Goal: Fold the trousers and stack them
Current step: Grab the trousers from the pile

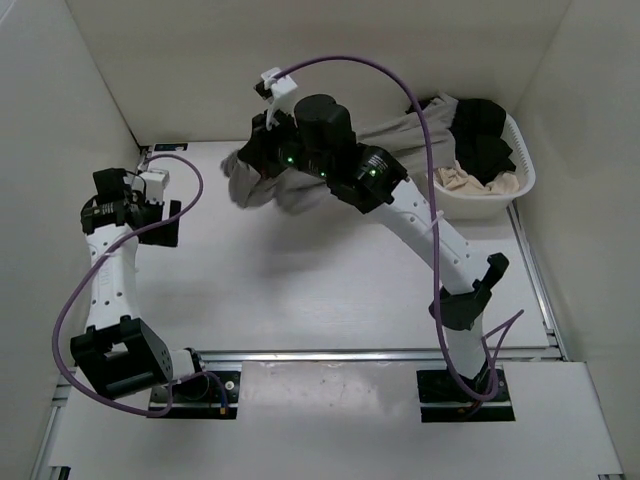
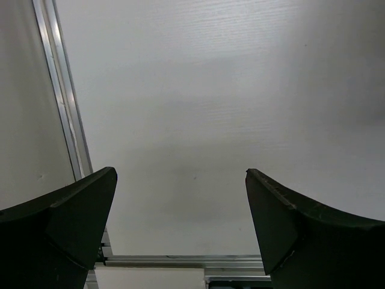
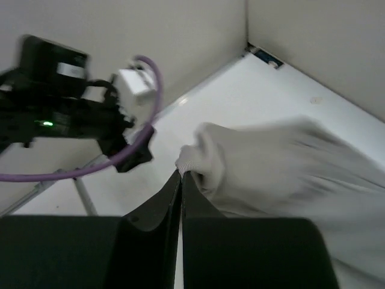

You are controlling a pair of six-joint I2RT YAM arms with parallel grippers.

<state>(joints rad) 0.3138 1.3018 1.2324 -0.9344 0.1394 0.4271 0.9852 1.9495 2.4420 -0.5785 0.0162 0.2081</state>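
Note:
The taupe-grey trousers (image 1: 395,130) stretch from the white basket (image 1: 524,170) at the far right across the back of the table to a bunched end (image 1: 245,185). My right gripper (image 1: 258,152) is over that bunched end. In the right wrist view it (image 3: 181,173) is shut on the ribbed hem of the trousers (image 3: 283,174), and the fabric trails off to the right, blurred. My left gripper (image 1: 162,224) is at the far left, apart from the trousers. In the left wrist view it (image 2: 180,174) is wide open and empty over bare table.
The basket holds a black garment (image 1: 485,140) and a beige-cream garment (image 1: 462,180). White walls enclose the table at the back and both sides. A metal rail (image 2: 66,108) runs along the left edge and another (image 1: 380,354) along the near edge. Purple cables (image 1: 420,110) loop over both arms.

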